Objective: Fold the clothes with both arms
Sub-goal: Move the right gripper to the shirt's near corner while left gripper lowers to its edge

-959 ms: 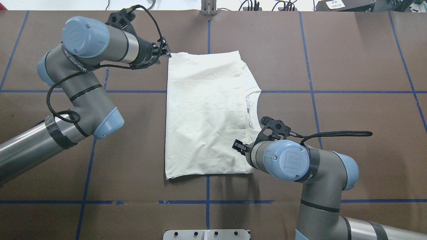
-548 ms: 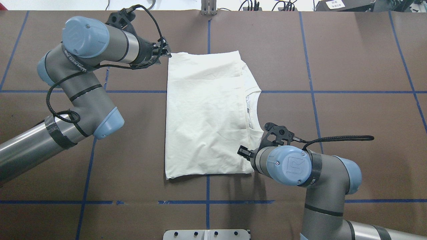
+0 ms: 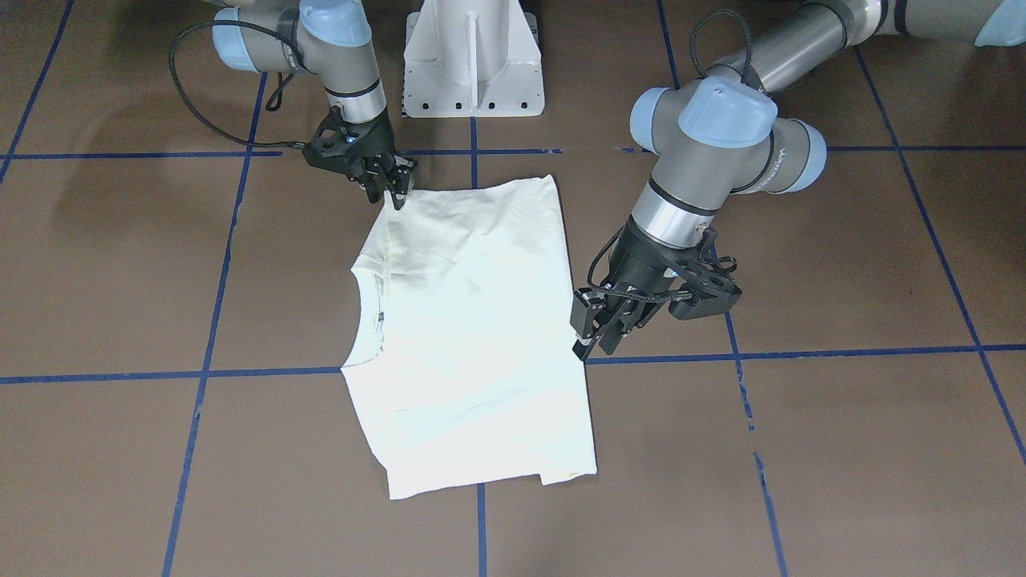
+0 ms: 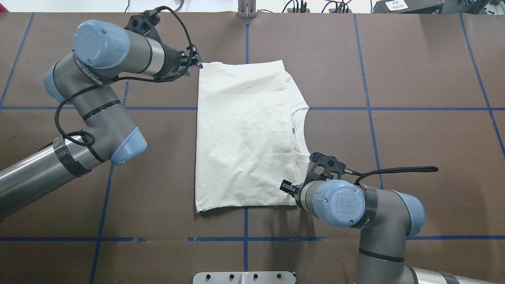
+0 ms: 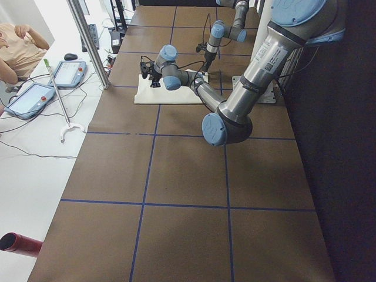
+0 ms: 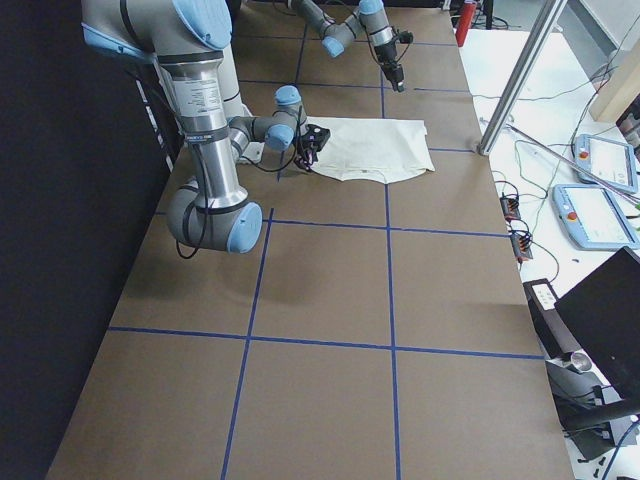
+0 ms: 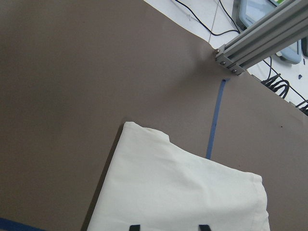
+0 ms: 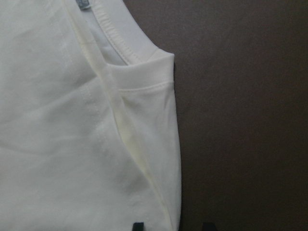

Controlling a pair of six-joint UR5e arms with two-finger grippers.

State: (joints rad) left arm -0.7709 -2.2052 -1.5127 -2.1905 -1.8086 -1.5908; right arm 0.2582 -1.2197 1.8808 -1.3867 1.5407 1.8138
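Note:
The cream shirt point(image 4: 240, 134) lies folded flat on the brown table, plain back up, with the neck opening point(image 4: 300, 126) on its right side. The cat print is hidden. My left gripper point(image 4: 195, 63) is open and empty, raised at the shirt's far left corner; the left wrist view shows its tips point(image 7: 169, 226) apart over the cloth point(image 7: 178, 192). My right gripper point(image 4: 285, 185) is open low at the near right corner. In the right wrist view it point(image 8: 172, 225) straddles the shirt's edge point(image 8: 163, 159). In the front view it point(image 3: 397, 191) stands at the shirt's corner.
The white pedestal base point(image 3: 473, 56) stands at the robot's side of the table. An aluminium post point(image 7: 255, 43) and cables sit past the far edge. Blue tape lines point(image 4: 367, 108) cross the brown surface. A metal plate point(image 4: 244, 277) sits at the near edge.
My right gripper has moved toward the near edge along the shirt's right side, to its near right corner. The left arm has barely moved. The shirt lies as before.

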